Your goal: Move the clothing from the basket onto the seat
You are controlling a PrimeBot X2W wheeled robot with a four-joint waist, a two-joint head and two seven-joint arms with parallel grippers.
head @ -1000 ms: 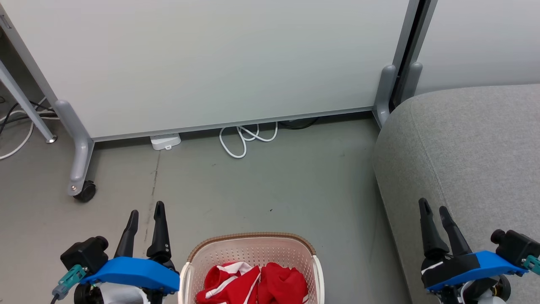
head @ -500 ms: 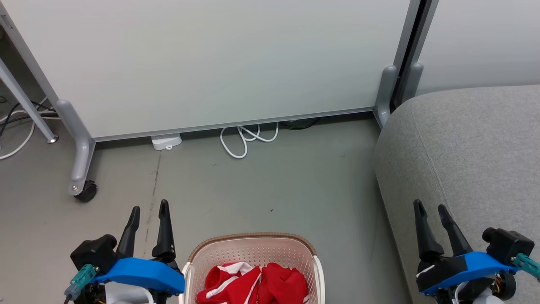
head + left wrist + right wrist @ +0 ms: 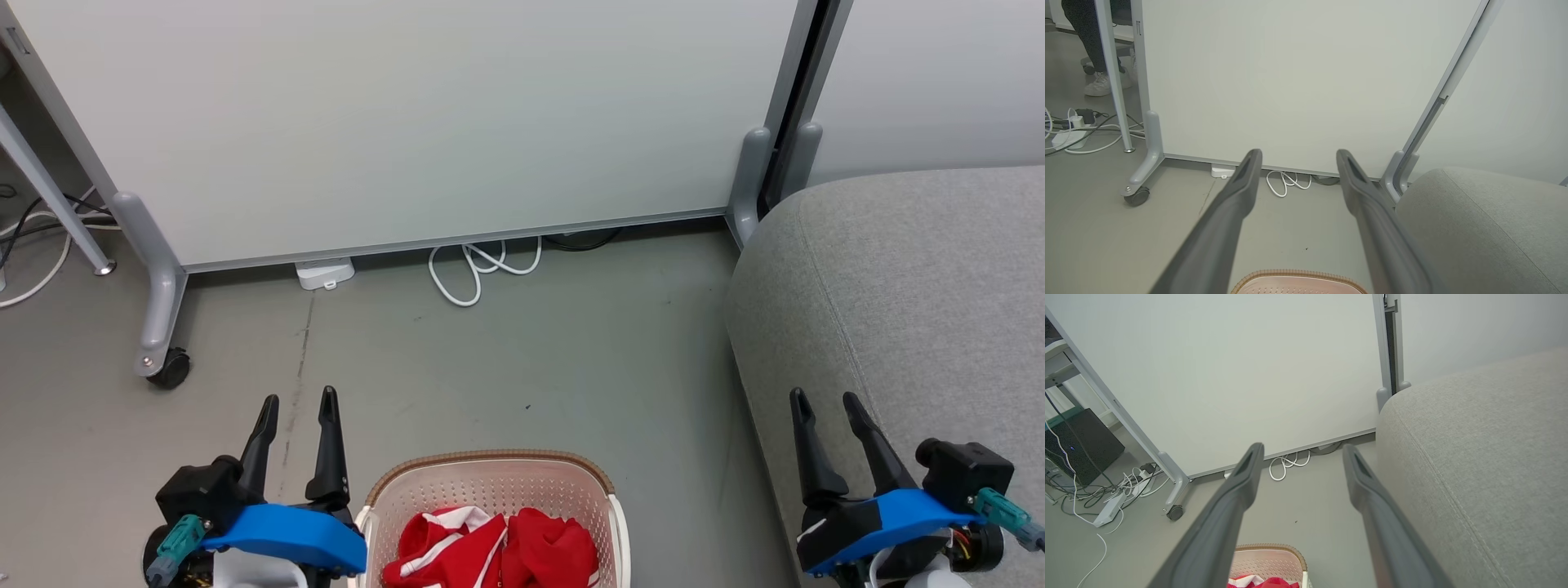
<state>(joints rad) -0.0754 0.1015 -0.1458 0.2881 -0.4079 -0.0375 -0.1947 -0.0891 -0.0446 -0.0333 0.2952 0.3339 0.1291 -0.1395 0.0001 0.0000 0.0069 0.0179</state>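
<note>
Evidently at the very start; holds nothing in the left gripper (image 3: pixel 300 398), fingers spread wide, poised just left of the basket (image 3: pixel 490 455), probably for a short dip inside; shows the right gripper (image 3: pixel 823 397) equally parted and empty, raised beside the seat (image 3: pixel 906 286), close to where the load must land; finds the clothing (image 3: pixel 498 551) bunched in the basket's bottom, striped piece on the left touching the plain red piece on the right; places the basket on the floor (image 3: pixel 531 351) between both arms and near the seat, presumably to make the carry across short.
</note>
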